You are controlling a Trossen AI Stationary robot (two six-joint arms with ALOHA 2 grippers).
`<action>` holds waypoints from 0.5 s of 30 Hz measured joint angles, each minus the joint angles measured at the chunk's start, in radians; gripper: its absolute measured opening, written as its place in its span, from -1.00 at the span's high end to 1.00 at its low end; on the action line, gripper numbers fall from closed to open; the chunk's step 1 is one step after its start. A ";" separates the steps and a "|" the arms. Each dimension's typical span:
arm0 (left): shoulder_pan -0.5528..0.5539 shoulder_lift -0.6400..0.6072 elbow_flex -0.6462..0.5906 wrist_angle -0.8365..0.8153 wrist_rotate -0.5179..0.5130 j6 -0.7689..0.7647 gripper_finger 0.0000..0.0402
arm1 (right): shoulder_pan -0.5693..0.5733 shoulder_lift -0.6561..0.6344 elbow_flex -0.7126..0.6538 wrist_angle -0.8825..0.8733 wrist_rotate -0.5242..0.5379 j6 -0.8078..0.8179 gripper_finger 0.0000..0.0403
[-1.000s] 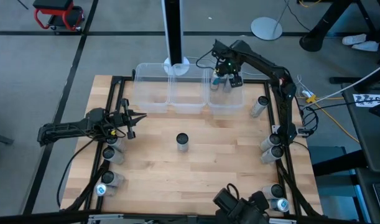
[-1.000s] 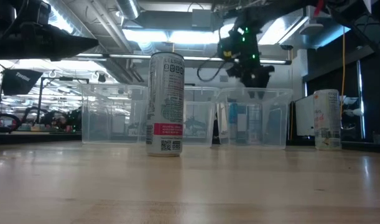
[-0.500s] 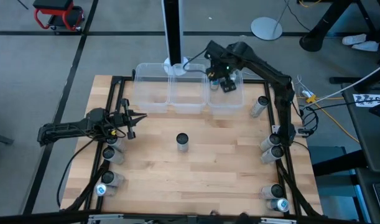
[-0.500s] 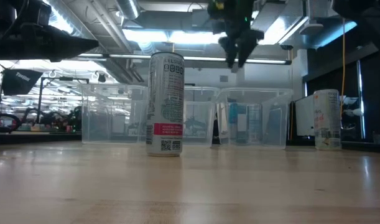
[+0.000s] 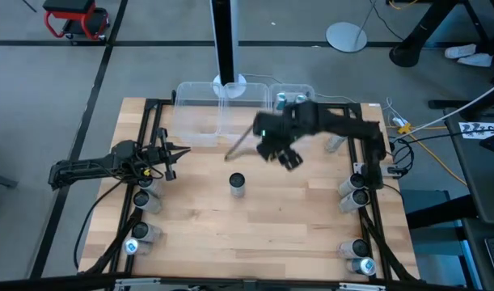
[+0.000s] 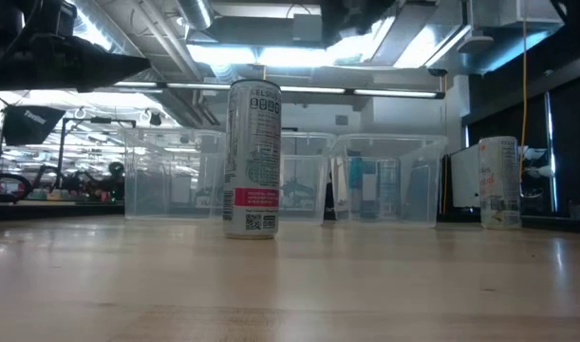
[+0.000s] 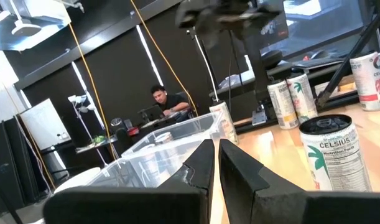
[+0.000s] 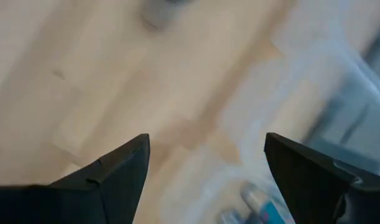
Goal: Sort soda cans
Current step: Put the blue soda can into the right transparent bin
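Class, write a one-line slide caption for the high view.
Open right gripper above the table, near the lone upright can; shut left gripper waits at the left edge.

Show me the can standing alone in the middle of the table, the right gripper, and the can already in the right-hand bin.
middle can (image 5: 237,180): high view, dark top.
right gripper (image 5: 280,154): high view, between open fingers.
binned can (image 6: 362,186): low view, blue side through bin wall.

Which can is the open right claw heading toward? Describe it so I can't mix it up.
Start from the three clear bins along the table's far edge. Come toward the middle of the wooden table: one dark-topped can stands upright alone, just near of the right claw. Every other can sits clustered along the side rails.
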 joint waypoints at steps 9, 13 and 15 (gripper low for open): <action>0.000 0.000 0.000 0.036 0.000 0.017 0.91 | 0.254 0.000 -0.048 0.000 -0.009 0.161 -0.57; 0.000 0.000 0.000 0.069 0.000 0.009 0.91 | 0.360 0.000 -0.096 -0.001 -0.025 0.277 -0.57; 0.000 0.000 0.000 0.070 0.000 -0.003 0.91 | 0.409 0.000 -0.116 0.000 -0.025 0.326 -0.57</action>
